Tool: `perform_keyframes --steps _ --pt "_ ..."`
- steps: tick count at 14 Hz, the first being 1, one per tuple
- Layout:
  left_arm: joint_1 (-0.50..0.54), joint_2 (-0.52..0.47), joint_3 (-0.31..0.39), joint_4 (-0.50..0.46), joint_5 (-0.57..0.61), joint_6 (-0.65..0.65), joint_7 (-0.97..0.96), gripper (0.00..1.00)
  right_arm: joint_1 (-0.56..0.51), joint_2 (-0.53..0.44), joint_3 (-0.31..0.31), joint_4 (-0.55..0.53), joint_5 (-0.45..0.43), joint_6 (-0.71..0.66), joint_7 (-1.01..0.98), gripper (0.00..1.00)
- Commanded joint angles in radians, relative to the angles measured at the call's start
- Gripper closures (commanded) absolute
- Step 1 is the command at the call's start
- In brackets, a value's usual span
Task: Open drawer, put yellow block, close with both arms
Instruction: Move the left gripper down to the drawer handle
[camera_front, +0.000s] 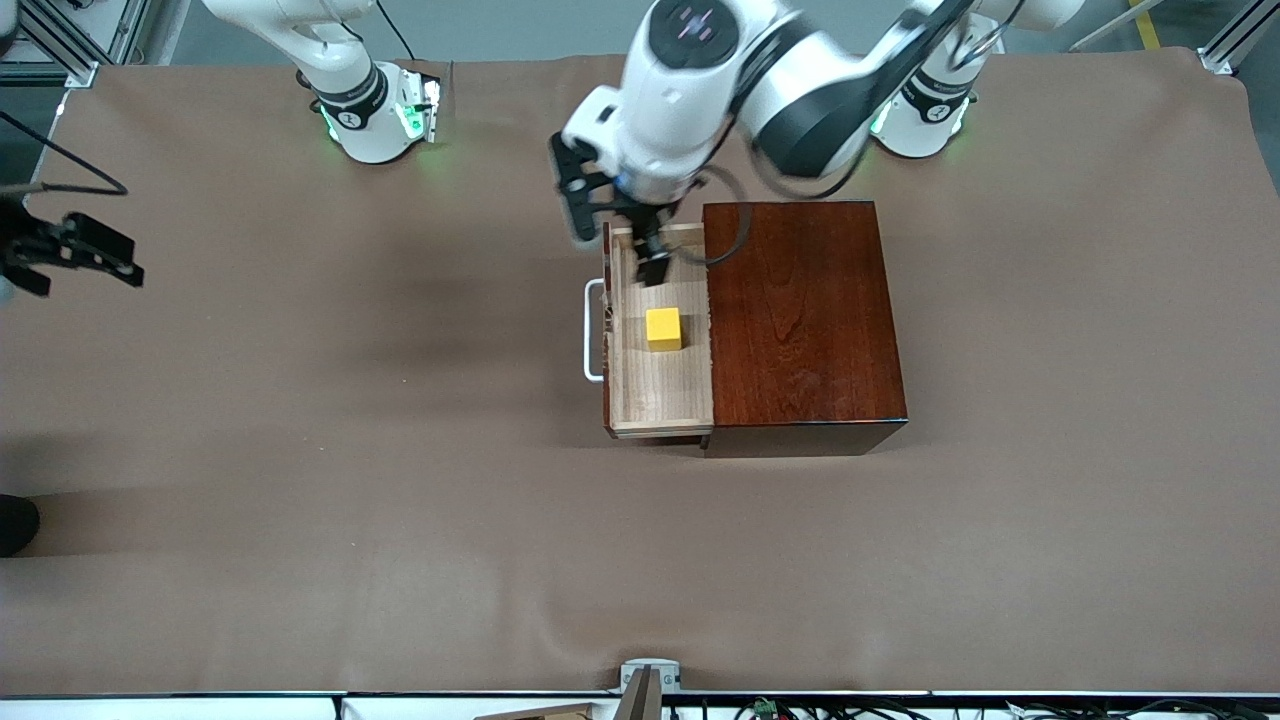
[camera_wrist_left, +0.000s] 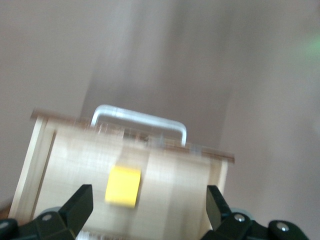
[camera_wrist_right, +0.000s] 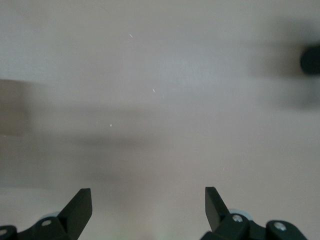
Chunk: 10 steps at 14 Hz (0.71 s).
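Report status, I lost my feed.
Left gripper open over the drawer. Right gripper open, waiting at the right arm's end. Yellow block inside open drawer. Nothing blocking.

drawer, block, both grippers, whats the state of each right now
drawer: pulled open, pale interior showing.
handle: free, nothing gripping it.
yellow block: lying inside the drawer, not held.
left gripper: open, empty, over the drawer above the block.
right gripper: open, empty, over bare tablecloth at the right arm's end of the table.
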Motion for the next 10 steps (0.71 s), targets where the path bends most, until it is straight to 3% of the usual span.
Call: perform_keyframes --steps 1,5,8,10 --pt "-0.030 0.125 0.004 0.070 -0.004 0.119 0.038 0.00 0.018 -0.037 0.005 -0.029 0.003 -0.032 0.130 0.00" --pt "-0.079 0.249 0.033 0.070 0.066 0.288 0.066 0.00 0.007 -0.031 -0.005 -0.030 0.003 -0.021 0.116 0.00" --pt "-0.177 0.275 0.164 0.068 0.076 0.294 0.070 0.00 -0.005 -0.024 -0.018 -0.037 0.016 -0.007 0.063 0.00" --pt "-0.200 0.277 0.190 0.064 0.082 0.282 0.069 0.00 -0.005 -0.023 -0.015 -0.057 0.039 0.003 0.035 0.00"
